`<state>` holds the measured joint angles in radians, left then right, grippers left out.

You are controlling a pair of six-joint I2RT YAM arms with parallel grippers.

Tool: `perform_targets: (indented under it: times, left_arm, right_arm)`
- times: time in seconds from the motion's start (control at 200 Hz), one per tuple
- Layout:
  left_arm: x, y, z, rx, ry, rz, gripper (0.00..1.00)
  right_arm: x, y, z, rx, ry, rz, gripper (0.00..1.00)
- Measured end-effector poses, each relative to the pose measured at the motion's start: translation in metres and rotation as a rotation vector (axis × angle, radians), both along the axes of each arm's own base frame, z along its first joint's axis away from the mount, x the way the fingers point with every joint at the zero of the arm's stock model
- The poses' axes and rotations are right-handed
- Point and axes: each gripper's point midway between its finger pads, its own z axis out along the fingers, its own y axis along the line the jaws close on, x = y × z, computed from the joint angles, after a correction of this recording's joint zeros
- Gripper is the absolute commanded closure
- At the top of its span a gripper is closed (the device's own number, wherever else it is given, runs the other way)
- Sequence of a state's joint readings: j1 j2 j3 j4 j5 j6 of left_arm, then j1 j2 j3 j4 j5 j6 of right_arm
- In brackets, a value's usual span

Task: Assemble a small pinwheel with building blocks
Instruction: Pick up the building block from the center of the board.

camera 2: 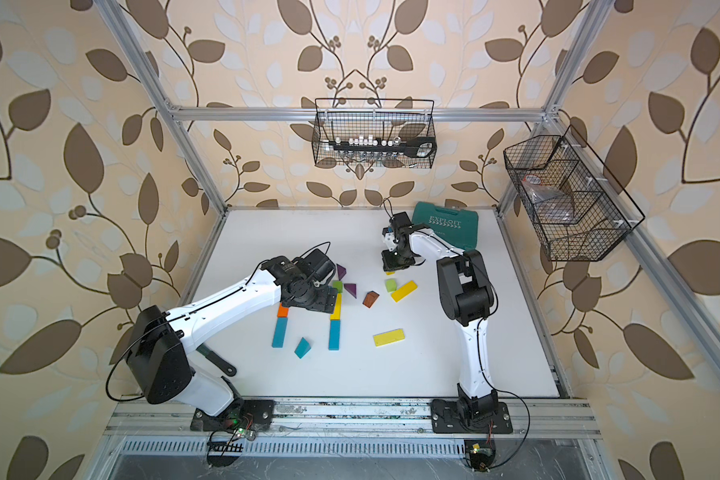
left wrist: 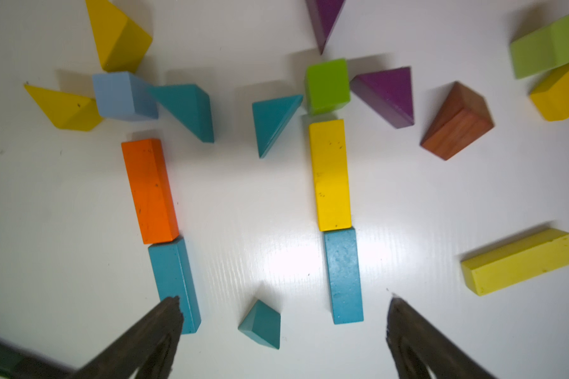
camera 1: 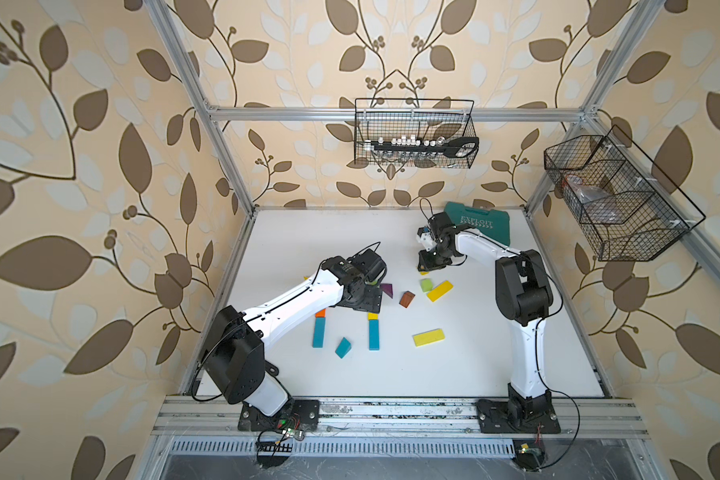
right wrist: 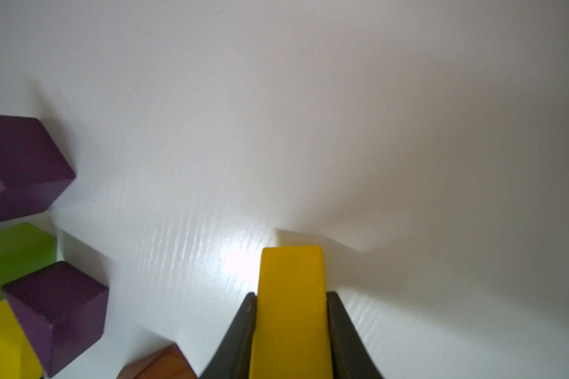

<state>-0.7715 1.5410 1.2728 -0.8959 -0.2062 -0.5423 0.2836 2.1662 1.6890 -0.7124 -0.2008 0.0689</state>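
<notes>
White arms [camera 1: 525,365], black joints [camera 1: 524,286] — black cables [camera 1: 578,417], dark left gripper [left wrist: 283,303]

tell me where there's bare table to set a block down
Widest bare table: the front strip between the teal wedge, the lone yellow bar and the front rail. Also the far stretch between the left arm and the back wall. Crowded: around the purple wedge, brown wedge and green cube.

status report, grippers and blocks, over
Left gripper open, empty. Right gripper shut on yellow matte block. Brown wood-grain wedge close beside it, not touching.
</notes>
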Motion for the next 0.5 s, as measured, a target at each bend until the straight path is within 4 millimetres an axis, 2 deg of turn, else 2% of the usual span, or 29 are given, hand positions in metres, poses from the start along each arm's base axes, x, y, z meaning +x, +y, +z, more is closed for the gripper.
perform_targets:
  times: [0.085, 0.155, 0.295, 0.395, 0.5]
  left_arm:
    - [0.013, -0.015, 0.016, -0.029, -0.068, -0.084, 0.01]
    - [0.02, -0.031, 0.028, -0.046, -0.132, -0.196, 0.01]
    - [0.019, -0.067, 0.041, -0.091, -0.217, -0.457, 0.01]
    - [0.013, -0.093, 0.049, -0.153, -0.275, -0.656, 0.01]
    - [0.003, -0.113, 0.056, -0.207, -0.317, -0.827, 0.01]
  right_arm:
    - [-0.004, -0.002, 0.024, 0.07, -0.018, -0.046, 0.94]
    - [-0.012, -0.001, 0.053, 0.17, -0.042, -0.089, 0.95]
    - [-0.037, 0.002, 0.106, 0.425, -0.069, -0.161, 0.95]
    - [-0.061, 0.009, 0.123, 0.593, -0.034, -0.182, 0.95]
    - [-0.089, 0.021, 0.123, 0.725, 0.043, -0.192, 0.95]
